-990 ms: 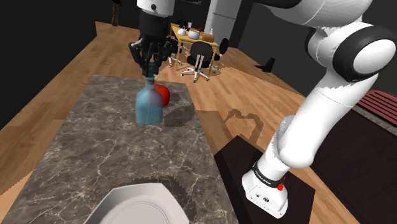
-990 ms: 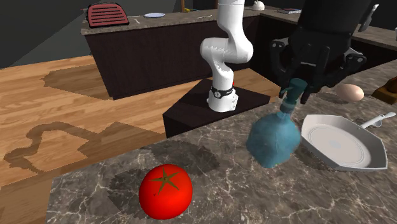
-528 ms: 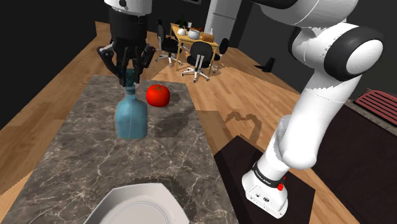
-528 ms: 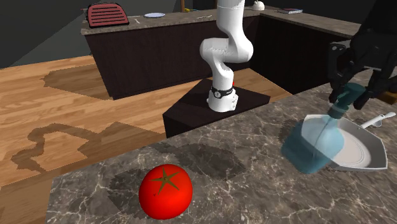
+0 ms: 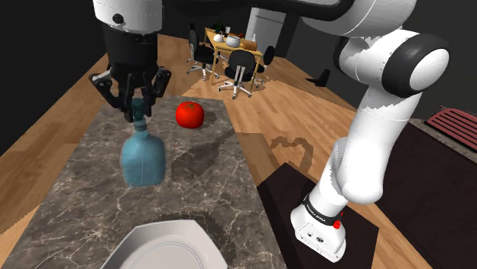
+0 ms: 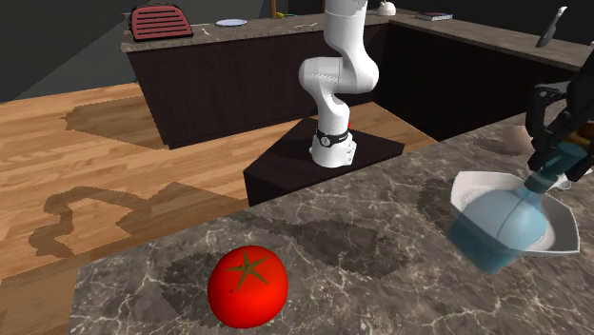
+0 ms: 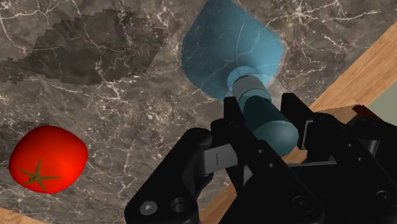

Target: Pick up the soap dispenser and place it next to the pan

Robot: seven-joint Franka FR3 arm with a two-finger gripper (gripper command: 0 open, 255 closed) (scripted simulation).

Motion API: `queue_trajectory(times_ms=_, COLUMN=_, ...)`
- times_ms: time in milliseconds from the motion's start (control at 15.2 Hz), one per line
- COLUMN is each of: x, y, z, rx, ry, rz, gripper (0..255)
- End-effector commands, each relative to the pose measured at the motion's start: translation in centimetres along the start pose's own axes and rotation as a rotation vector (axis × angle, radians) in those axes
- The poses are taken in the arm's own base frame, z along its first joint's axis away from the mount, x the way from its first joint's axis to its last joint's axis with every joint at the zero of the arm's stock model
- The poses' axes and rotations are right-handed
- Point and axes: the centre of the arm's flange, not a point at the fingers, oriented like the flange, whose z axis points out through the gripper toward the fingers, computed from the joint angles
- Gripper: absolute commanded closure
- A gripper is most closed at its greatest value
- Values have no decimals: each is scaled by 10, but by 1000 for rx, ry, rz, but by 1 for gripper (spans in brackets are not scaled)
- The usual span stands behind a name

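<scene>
My black hand [image 5: 137,107] pinches the pump neck of the blue soap dispenser [image 5: 143,157], which hangs lifted over the marble tabletop [image 5: 76,199], near the white pan [image 5: 145,237]. Pickup looks done; setting it down beside the pan remains.

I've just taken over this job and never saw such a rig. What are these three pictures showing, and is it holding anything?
It is one white robot arm on a stand, with a black two-finger gripper. One picture looks over its shoulder, one faces it across the marbled counter, one looks along the gripper from the wrist. The gripper is shut on the top of a blue soap dispenser, which hangs from it. A red tomato and a white pan lie on the counter.
</scene>
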Motion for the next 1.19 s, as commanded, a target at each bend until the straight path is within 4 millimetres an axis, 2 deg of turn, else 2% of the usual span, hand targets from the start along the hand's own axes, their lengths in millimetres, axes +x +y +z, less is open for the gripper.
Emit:
queue_trajectory(times_ms=0, x=0, y=0, z=11, rx=1, ry=1, rz=0, gripper=255)
queue_trajectory(times_ms=858, x=-5, y=-2, z=80, rx=1, ry=1, rz=0, gripper=255)
queue_trajectory(times_ms=1122, x=-5, y=-2, z=80, rx=1, ry=1, rz=0, gripper=255)
